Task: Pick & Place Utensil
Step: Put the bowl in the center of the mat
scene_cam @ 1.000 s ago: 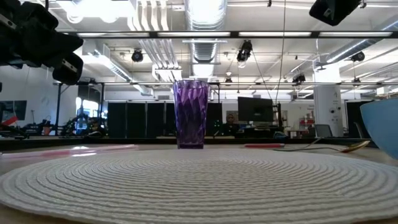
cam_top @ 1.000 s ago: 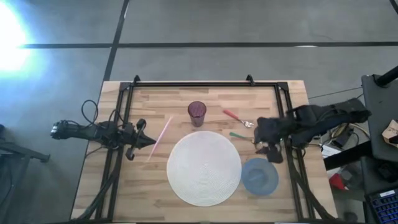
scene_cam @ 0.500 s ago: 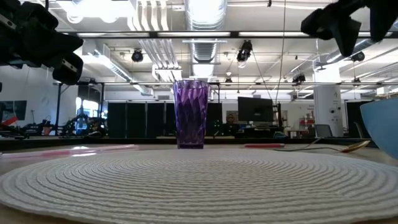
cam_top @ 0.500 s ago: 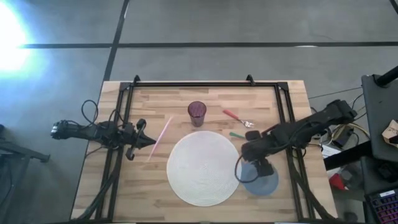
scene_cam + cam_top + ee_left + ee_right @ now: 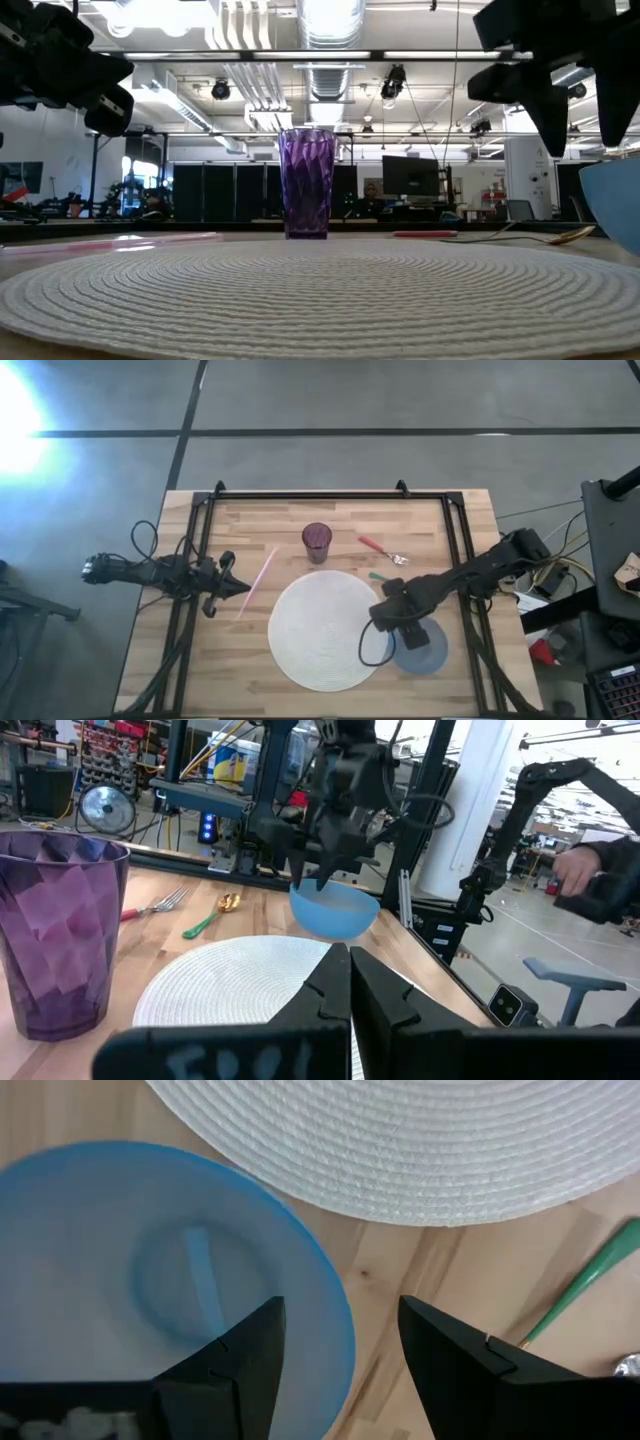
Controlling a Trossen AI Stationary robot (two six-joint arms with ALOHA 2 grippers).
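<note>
Utensils lie on the wooden table point(image 5: 330, 525) behind and to the right of the placemat: a red-handled fork point(image 5: 381, 549) nearest the far edge, and a green-handled spoon point(image 5: 380, 576) just off the round white placemat point(image 5: 320, 630), near its right rear rim. Neither is held or touched. Right gripper point(image 5: 393, 622) hangs above the far-left rim of the blue bowl point(image 5: 425, 650), fingers spread wide; in the right wrist view one finger sits over the bowl's inside and the other over bare wood outside the rim, with the green handle showing at the edge of that view. The bowl sits just beside the placemat's right edge, upright. Purple cup point(image 5: 317, 542) stands upright behind the placemat, well apart from the bowl. A pink straw point(image 5: 257, 580) lies on the wood left of the placemat. Left gripper point(image 5: 236, 588) waits at the table's left side beside the straw, fingers pressed together, holding nothing. A person's hand shows in the room beyond, in the left wrist view.
</note>
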